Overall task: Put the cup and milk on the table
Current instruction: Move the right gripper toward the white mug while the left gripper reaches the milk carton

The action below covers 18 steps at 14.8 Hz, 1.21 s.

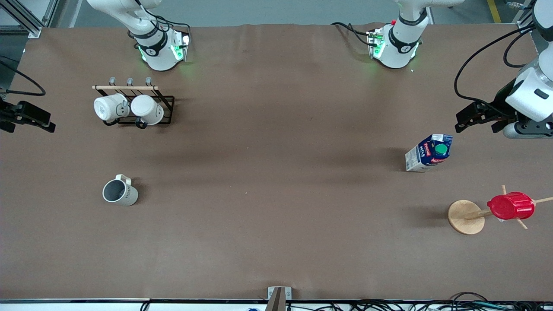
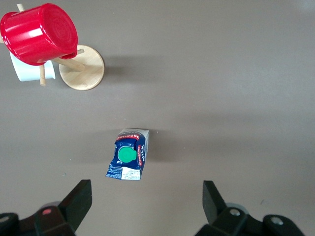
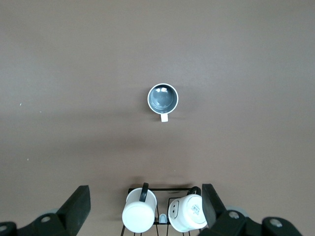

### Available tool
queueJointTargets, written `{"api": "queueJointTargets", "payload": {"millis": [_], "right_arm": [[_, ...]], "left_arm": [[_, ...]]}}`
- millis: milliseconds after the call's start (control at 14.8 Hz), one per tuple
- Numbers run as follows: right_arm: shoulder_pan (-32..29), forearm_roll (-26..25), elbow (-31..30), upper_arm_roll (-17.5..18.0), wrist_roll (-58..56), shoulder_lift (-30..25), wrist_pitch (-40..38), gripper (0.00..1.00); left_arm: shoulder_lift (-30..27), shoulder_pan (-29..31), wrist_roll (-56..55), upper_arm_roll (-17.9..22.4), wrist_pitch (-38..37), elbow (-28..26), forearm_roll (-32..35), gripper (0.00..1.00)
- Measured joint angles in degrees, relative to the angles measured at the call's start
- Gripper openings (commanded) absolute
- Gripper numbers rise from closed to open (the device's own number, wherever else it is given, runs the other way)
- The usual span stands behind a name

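The cup (image 1: 120, 192), off-white with a grey inside, stands upright on the brown table (image 1: 276, 172) toward the right arm's end; it also shows in the right wrist view (image 3: 163, 97). The milk (image 1: 428, 152), a blue-and-white carton with a green cap, stands on the table toward the left arm's end and shows in the left wrist view (image 2: 129, 154). My left gripper (image 1: 476, 128) (image 2: 146, 196) is open and empty, up over the table beside the milk. My right gripper (image 1: 26, 125) (image 3: 145, 196) is open and empty, up near the mug rack, apart from the cup.
A black wire rack (image 1: 166, 110) holds two brighter white mugs (image 3: 139, 216), farther from the front camera than the cup. A wooden peg stand (image 1: 465, 217) carries a red ribbed cup (image 1: 510, 206) (image 2: 39, 32), nearer the front camera than the milk.
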Motion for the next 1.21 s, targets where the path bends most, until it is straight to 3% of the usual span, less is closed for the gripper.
{"api": "queueJointTargets", "payload": {"millis": [943,1212], "right_arm": [[0.3,0.0,-0.5,0.2,1.5,0.5,0.7,1.00],[0.3,-0.5,-9.5,0.1,1.4,2.8,11.3,1.00]], "left_arm": [[1.4,1.3,0.0,0.2,0.8,-0.4,0.4,0.98],[3.1,2.9,0.2,0.3,7.3,-4.8,0.6,0.98]]}}
